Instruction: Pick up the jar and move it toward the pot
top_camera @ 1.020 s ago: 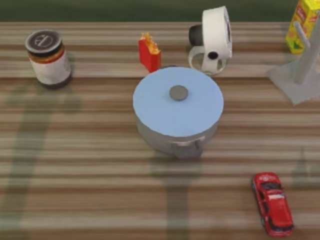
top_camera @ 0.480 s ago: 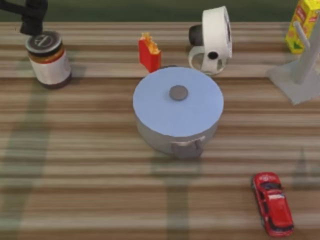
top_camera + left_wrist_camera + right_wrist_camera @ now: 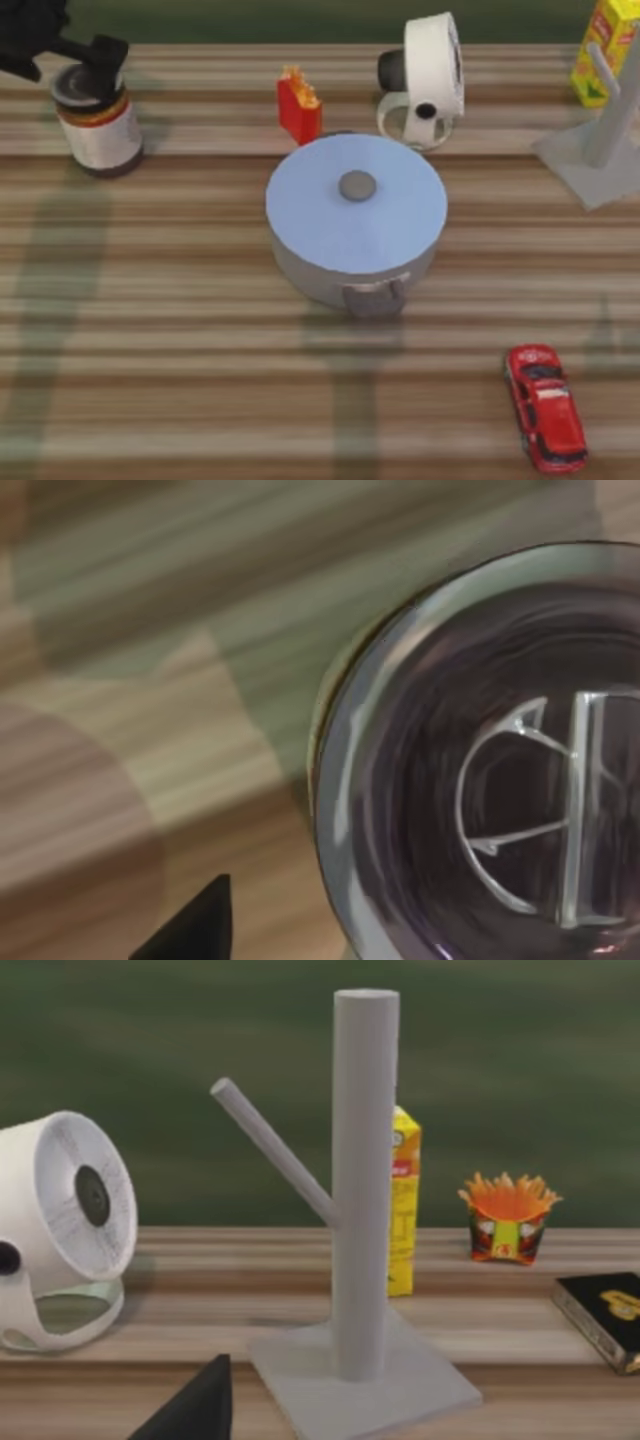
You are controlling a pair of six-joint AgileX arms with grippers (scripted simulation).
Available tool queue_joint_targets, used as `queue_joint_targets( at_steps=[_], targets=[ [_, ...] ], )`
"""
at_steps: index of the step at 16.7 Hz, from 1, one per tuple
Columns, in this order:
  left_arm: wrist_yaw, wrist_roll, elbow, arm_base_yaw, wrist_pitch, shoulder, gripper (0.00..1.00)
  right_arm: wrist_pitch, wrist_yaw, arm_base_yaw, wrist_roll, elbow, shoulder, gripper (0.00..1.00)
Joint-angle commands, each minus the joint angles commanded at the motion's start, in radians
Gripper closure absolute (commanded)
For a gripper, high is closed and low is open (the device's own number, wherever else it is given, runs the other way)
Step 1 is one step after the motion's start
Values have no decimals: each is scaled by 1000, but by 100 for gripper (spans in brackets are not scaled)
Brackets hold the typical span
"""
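Top view looks down; both wrist views sit low, right sharing the fan (image 3: 432,80)

Jar (image 3: 98,125) stands upright at the surface's far left; lidded grey pot (image 3: 355,222) sits centre, well apart.

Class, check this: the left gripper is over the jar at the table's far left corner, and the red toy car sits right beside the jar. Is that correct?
One detail is wrong. The top view shows the left gripper over the jar at the far left, but the red toy car sits at the near right, across the table from the jar, beyond the pot.
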Motion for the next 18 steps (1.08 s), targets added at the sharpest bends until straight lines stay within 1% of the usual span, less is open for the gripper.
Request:
queue_joint_targets(
  at_steps=[3,10,15,18],
  targets=[
    [2,10,74,1,-25,59,0,0,0,0,0,0,0,0],
    [1,9,74,-3,-22,64,0,0,0,0,0,0,0,0],
    [0,1,31,-9,89,128,0,0,0,0,0,0,0,0],
    [0,0,26,-10,101,137,0,0,0,0,0,0,0,0]
  ],
)
